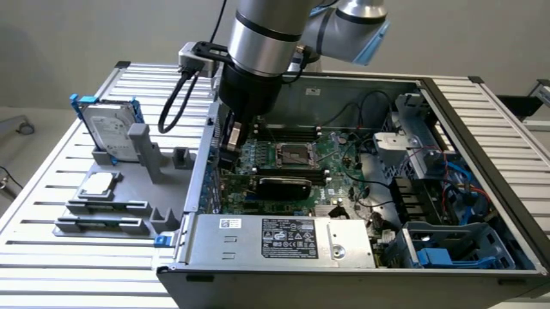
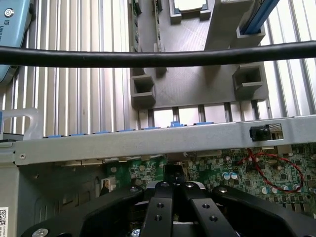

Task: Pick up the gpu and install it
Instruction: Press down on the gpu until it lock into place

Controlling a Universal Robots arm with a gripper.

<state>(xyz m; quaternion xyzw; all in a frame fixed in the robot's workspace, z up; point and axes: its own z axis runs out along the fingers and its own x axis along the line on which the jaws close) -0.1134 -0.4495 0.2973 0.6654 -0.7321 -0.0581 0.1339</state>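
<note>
The gpu [image 1: 284, 187] stands upright on the green motherboard [image 1: 335, 164] inside the open computer case [image 1: 447, 116], its black rounded cooler facing the exterior view. My gripper [image 1: 230, 151] hangs low inside the case beside the wall on the exterior view's left, a short way from the gpu and apart from it. In the wrist view my gripper [image 2: 173, 186] has its black fingers [image 2: 158, 207] closed together over the motherboard [image 2: 222, 170], with nothing between them.
A grey fixture [image 1: 120, 206] outside the case holds a silver hard drive with a blue frame [image 1: 112, 132] and a square processor chip [image 1: 97, 183]. The power supply [image 1: 275, 241] fills the case's near end. A black cable [image 2: 158, 57] crosses above the case wall [image 2: 148, 138].
</note>
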